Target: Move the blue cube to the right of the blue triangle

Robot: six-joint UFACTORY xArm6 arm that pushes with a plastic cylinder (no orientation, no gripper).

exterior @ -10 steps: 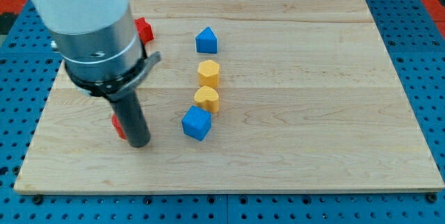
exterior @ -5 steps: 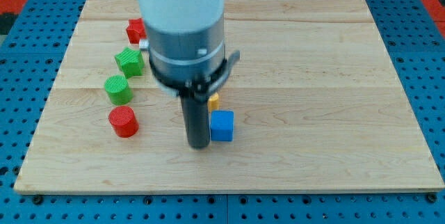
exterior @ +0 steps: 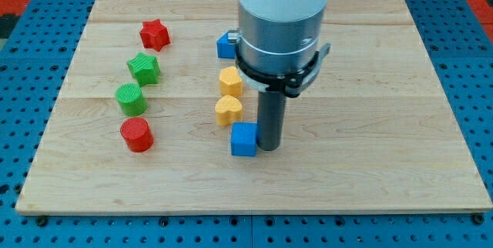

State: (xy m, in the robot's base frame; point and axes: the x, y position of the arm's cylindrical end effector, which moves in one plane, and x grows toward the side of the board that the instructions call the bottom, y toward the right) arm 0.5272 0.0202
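Note:
The blue cube (exterior: 243, 139) lies on the wooden board below the middle. My tip (exterior: 269, 148) stands right against the cube's right side. The blue triangle (exterior: 226, 45) is toward the view's top, its right part hidden behind the arm. The cube is well below the triangle and slightly to its right.
A yellow hexagon block (exterior: 230, 82) and a yellow heart block (exterior: 228, 111) lie in a column between the triangle and the cube. At the view's left are a red star (exterior: 154, 34), a green star (exterior: 143, 68), a green cylinder (exterior: 131, 98) and a red cylinder (exterior: 137, 135).
My tip moved from the view's left across to the cube's right side. The blue cube was pushed to the right and turned square, and still sits about there.

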